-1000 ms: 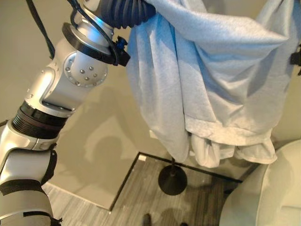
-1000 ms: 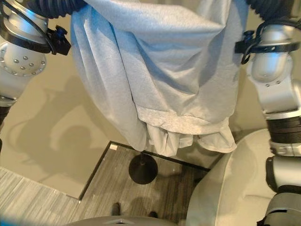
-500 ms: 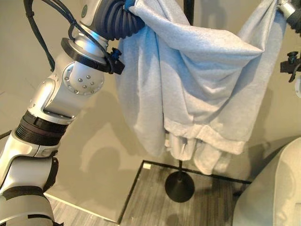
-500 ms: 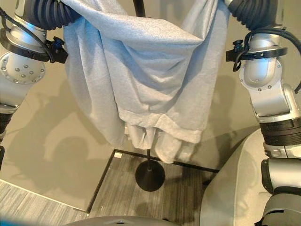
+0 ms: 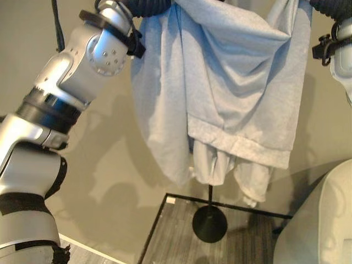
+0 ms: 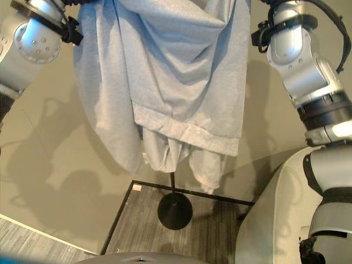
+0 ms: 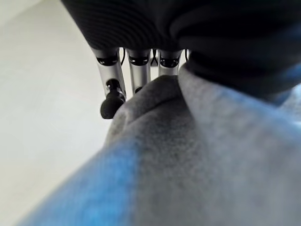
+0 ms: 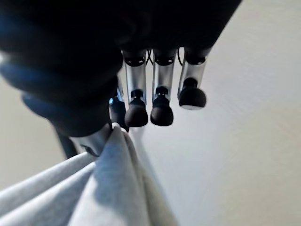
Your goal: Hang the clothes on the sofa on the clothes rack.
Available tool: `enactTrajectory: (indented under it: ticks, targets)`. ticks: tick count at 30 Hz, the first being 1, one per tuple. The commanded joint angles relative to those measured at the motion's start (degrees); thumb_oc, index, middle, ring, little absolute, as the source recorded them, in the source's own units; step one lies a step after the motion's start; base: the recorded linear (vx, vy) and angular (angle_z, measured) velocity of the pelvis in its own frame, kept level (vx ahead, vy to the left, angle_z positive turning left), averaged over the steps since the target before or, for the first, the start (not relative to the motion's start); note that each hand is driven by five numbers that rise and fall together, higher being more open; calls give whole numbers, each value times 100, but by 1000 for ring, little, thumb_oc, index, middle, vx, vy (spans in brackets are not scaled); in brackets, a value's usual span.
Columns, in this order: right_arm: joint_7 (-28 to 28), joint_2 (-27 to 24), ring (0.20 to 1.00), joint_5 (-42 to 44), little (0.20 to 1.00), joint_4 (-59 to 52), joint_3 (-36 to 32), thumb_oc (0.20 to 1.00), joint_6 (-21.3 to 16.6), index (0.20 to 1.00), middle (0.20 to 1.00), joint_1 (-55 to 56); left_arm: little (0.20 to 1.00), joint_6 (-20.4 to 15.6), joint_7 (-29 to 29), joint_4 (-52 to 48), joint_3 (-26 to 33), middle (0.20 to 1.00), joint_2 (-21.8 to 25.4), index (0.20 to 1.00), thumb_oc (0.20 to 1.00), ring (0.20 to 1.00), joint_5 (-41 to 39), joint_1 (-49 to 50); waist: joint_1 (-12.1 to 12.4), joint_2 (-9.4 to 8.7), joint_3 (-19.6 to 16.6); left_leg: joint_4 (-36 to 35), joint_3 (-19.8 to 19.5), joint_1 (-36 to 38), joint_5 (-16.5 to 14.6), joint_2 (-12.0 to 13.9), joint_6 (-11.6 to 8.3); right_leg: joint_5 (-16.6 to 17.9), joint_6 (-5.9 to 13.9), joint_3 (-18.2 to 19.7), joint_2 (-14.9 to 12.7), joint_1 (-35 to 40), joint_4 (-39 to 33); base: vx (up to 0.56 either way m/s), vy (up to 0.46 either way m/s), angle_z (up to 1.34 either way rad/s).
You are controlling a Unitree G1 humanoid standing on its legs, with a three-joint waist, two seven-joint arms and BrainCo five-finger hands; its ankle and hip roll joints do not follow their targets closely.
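Raised higher than a second ago: both arms now reach up past the top of the eye views, with the garment lifted between them and its hem sitting further above the rack's base than before.

Largest first: pale grey sweatshirt (image 5: 220, 93), spread wide and hanging in deep folds, upper corners gathered at either arm, ribbed hem drooping lowest toward the right, bunched sleeves dangling beneath it. Held in the air in front of the beige wall (image 5: 110, 181), directly above the stand.

Next, cream sofa (image 6: 269, 220), curving in at the lower right, just beside the rack's base.

Then clothes rack (image 6: 175, 210): thin black pole rising from a round black base on the dark floor panel (image 6: 137, 225), pole vanishing behind the hanging cloth.

Left hand (image 7: 136, 70), seen in its wrist view: fingers curled down over a thick fold of grey fabric, cloth bunched right up against the dark cover, gripped.

Right hand (image 8: 155, 101), in its own wrist view: fingers bent, dark tips curled inward, a peak of the grey cloth pinched below them against the thumb.
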Motion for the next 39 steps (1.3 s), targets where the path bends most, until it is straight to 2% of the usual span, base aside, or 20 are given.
enactTrajectory:
  ticks: [1, 8, 14, 17, 21, 22, 27, 30, 37, 38, 39]
  targets:
    - [80, 13, 200, 390, 200, 755, 216, 200, 73, 200, 200, -707, 200, 205, 307, 948, -167, 200, -184, 200, 200, 200, -542, -781, 227, -252, -247, 51, 202, 313, -474, 425, -422, 238, 960, -187, -814, -283, 57, 0, 0, 0]
    - [149, 677, 200, 725, 200, 2250, 874, 200, 158, 200, 200, -1554, 200, 318, 314, 2560, -824, 200, -758, 200, 200, 200, -793, -1336, 187, -212, -176, 51, 201, 171, -401, 441, -463, 294, 990, -184, -810, -446, 57, 0, 0, 0]
    - [305, 1050, 200, 492, 200, 3010, 1479, 200, 266, 200, 200, -1965, 200, 347, 244, 3360, -1119, 200, -1027, 200, 200, 200, -846, -1508, 172, -216, -74, 51, 177, -56, -302, 437, -483, 370, 989, -186, -799, -666, 57, -32, -6, 1]
    - [687, 1281, 200, -203, 200, 3615, 2070, 200, 483, 200, 200, -1994, 200, 436, 34, 3887, -1374, 200, -1167, 200, 200, 200, -594, -1416, 125, -223, 61, 51, 144, -248, -225, 435, -480, 436, 972, -156, -780, -868, 57, -100, -7, 1]
    - [860, 1491, 200, -573, 200, 4033, 2261, 200, 625, 200, 200, -1969, 200, 475, -105, 4179, -1483, 200, -1370, 200, 200, 200, -477, -1419, 108, -197, 167, 51, 113, -352, -182, 423, -477, 468, 961, -134, -777, -968, 57, -72, 0, -1]
    - [1073, 1634, 200, -816, 200, 4360, 2356, 200, 698, 200, 200, -1859, 200, 471, -229, 4288, -1512, 200, -1517, 200, 200, 200, -406, -1389, 117, -184, 221, 51, 87, -394, -168, 412, -469, 483, 955, -133, -775, -1011, 57, -93, 9, -2]
    - [1362, 1999, 200, -1203, 200, 4688, 2250, 200, 824, 200, 200, -1435, 200, 492, -466, 4383, -1342, 200, -1978, 200, 200, 200, -312, -1162, 153, -140, 294, 51, 30, -407, -158, 363, -441, 476, 940, -149, -804, -1001, 57, -21, 3, 1]
    - [1474, 2342, 200, -1356, 200, 4612, 1997, 200, 804, 200, 200, -821, 200, 485, -662, 4384, -943, 200, -2337, 200, 200, 200, -234, -530, 160, -115, 366, 51, -7, -385, -171, 326, -409, 441, 914, -139, -819, -960, 57, -13, 9, 3]
    - [1380, 2507, 200, -1030, 200, 3912, 1349, 200, 607, 200, 200, 188, 200, 467, -848, 4220, -317, 200, -2280, 200, 200, 200, -372, 628, 117, -210, 431, 51, 58, -269, -243, 356, -379, 393, 895, -134, -799, -875, 57, 2, 3, -1]
    - [1315, 2551, 1000, -907, 1000, 3870, 1182, 1000, 587, 1000, 1000, 398, 1000, 480, -913, 4218, -284, 1000, -2297, 1000, 1000, 1000, -340, 756, 117, -210, 449, 51, 71, -253, -250, 360, -373, 385, 893, -141, -801, -867, 57, -4, 29, -6]
    - [1303, 2581, 1000, -839, 1000, 3882, 1113, 1000, 587, 1000, 1000, 453, 1000, 478, -934, 4229, -280, 1000, -2297, 1000, 1000, 1000, -324, 792, 120, -212, 459, 51, 79, -245, -257, 356, -368, 386, 896, -137, -809, -856, 57, -7, 31, -1]
